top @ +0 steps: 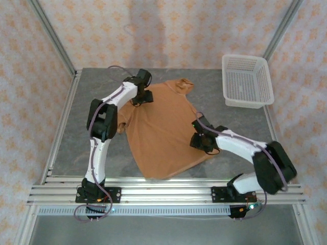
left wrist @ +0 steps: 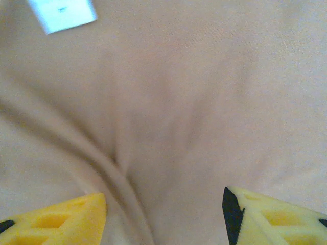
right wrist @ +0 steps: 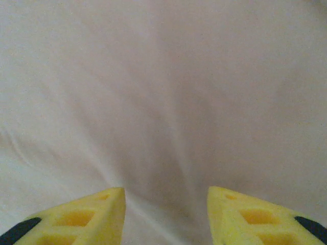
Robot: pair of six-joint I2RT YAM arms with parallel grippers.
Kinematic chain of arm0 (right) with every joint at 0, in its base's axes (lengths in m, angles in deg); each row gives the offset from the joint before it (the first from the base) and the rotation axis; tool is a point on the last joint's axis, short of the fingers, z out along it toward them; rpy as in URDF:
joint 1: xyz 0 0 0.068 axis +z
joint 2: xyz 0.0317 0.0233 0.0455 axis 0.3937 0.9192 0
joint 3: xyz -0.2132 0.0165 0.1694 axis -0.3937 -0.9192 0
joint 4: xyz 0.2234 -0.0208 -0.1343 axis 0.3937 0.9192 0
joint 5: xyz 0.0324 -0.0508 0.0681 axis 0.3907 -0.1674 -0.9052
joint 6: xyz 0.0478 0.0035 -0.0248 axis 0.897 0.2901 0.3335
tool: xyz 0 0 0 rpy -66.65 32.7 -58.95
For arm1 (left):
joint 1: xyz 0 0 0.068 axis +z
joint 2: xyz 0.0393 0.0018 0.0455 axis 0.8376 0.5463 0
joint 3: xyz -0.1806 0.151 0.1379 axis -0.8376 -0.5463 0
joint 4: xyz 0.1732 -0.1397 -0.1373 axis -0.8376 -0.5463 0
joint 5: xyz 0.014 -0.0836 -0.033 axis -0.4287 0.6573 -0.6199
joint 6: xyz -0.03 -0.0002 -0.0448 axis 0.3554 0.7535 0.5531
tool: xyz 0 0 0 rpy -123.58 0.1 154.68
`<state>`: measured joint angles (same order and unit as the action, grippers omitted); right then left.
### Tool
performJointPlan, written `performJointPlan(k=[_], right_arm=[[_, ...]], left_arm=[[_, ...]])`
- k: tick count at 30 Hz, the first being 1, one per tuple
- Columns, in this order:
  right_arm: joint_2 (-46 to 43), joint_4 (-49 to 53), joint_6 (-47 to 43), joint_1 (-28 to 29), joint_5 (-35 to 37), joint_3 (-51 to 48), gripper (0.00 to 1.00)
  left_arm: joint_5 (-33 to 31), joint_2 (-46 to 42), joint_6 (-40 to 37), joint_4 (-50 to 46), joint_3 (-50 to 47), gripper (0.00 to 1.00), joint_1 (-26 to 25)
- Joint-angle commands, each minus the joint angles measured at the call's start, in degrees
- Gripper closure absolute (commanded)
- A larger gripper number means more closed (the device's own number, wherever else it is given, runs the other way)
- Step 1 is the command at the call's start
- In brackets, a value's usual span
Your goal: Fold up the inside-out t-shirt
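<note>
The inside-out t-shirt (top: 163, 132) lies spread flat, orange-tan, in the middle of the grey worktop (top: 209, 89), collar toward the far edge and hem toward the arm bases. The left end effector (left wrist: 164, 217) is down on the cloth at the shirt's far left shoulder. Its yellow fingertips (left wrist: 61, 224) stand apart with a soft ridge of fabric running between them, nothing clamped, and a small white label (left wrist: 62, 14) lies ahead. The right end effector (right wrist: 166, 217) sits at the shirt's right edge, its fingertips likewise apart over wrinkled cloth. A white plastic basket (top: 247, 80) stands at the far right corner, apart from the shirt.
</note>
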<state>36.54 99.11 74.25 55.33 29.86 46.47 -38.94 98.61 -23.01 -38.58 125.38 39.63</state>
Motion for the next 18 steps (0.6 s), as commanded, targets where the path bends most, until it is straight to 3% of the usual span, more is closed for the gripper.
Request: performJointPlan(k=[1, 6, 10, 13, 18], right_arm=[[-4.6, 1.0, 0.4, -1.2, 8.5, 4.1, 0.52], [5.4, -0.1, -4.1, -2.8, 5.9, 13.7, 0.57], [13.1, -0.5, -5.3, -2.6, 0.7, 19.7, 0.63], [15.6, -1.5, -5.5, -2.1, -0.8, 21.1, 0.63], [19.2, -1.8, -6.7, -2.4, 0.9, 21.3, 0.63]], left_arm=[[0.8, -6.3, -2.0, -5.5, -0.9, 0.37, 3.0], [1.8, -17.6, 0.8, 1.2, -15.6, 0.39, 9.4], [1.8, -22.1, 3.1, 4.8, -24.0, 0.50, 15.6], [1.7, -21.7, 4.7, 7.0, -26.4, 0.52, 17.4], [8.0, -14.6, 8.4, 10.6, -25.7, 0.54, 18.1]])
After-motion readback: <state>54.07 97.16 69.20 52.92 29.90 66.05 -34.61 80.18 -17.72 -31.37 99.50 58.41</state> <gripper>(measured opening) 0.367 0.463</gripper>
